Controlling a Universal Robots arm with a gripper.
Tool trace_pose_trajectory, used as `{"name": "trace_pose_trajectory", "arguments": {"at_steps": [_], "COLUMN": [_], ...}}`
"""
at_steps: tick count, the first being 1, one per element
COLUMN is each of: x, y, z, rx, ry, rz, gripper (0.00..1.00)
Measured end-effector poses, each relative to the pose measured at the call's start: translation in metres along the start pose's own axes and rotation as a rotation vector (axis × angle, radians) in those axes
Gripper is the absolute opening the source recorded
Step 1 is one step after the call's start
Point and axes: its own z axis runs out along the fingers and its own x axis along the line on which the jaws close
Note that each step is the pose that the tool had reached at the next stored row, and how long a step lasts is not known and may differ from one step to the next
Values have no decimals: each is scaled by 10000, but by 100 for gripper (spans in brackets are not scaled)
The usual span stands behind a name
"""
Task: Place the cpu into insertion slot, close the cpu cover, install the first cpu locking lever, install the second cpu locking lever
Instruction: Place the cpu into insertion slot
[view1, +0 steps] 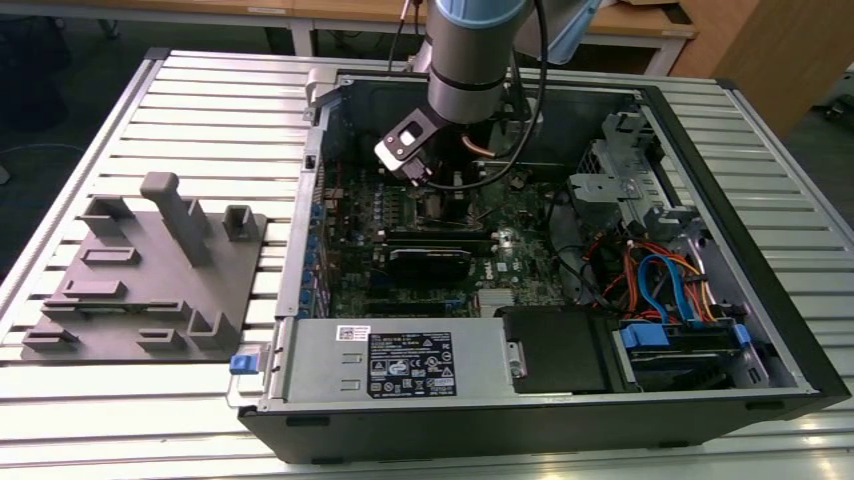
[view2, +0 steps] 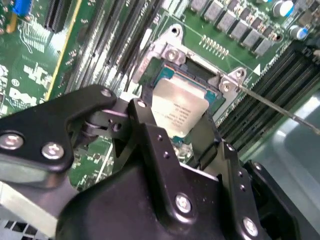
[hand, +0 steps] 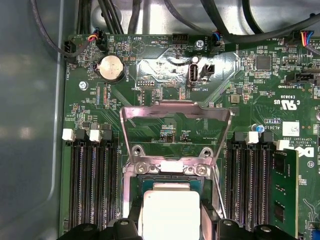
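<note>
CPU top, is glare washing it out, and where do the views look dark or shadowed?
First wrist view: the cpu top is blown out nearly white, and the raised cpu cover shines mildly. Second wrist view: the cpu shows a softer sheen. Exterior view: the inside of the computer case is dim against the bright table.

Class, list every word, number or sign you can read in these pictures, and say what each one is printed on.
Black label on the power supply: dense print and symbols, too small to read.
cpu: faint lines of marking on its metal top, blurred, unreadable.
Motherboard: white lettering beside parts and connectors, mostly too fine to read reliably.
'DELL', 'US', 'E93839' and 'INT_USB' can be read on the motherboard.
</note>
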Motion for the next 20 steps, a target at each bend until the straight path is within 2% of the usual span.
{"name": "trace_pose_trajectory", "arguments": {"at_steps": [9,20], "x": [2,0], "y": [0,-1], "z": [-27,-1], "rx": [-6,-8], "ry": [2,-5], "rz": [9,181], "gripper": [54,54]}}
